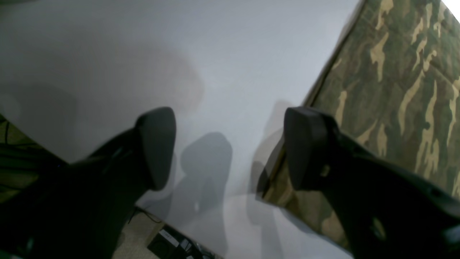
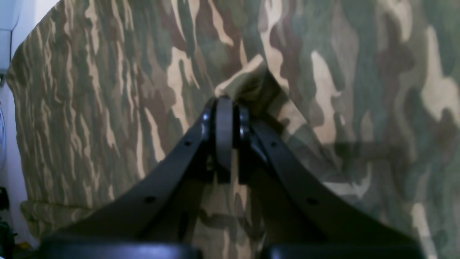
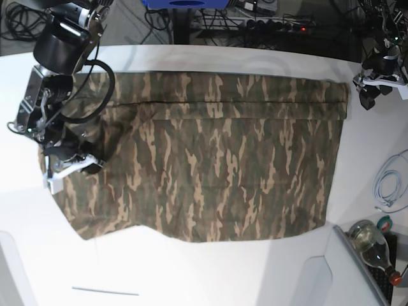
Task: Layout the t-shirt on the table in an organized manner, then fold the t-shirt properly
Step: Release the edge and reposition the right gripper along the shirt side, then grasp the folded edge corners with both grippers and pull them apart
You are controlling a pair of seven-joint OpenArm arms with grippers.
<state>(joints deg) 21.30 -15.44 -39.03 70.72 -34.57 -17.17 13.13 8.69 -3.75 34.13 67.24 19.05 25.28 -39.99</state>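
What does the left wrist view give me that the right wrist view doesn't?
Only the left wrist view shows the left gripper with jaws open and empty, hanging over bare white table beside the shirt's straight edge, plus floor clutter below the table edge. Only the right wrist view shows the right gripper with jaws shut, pinching a raised fold of fabric, cloth filling nearly the whole frame. Both show the camouflage t-shirt.
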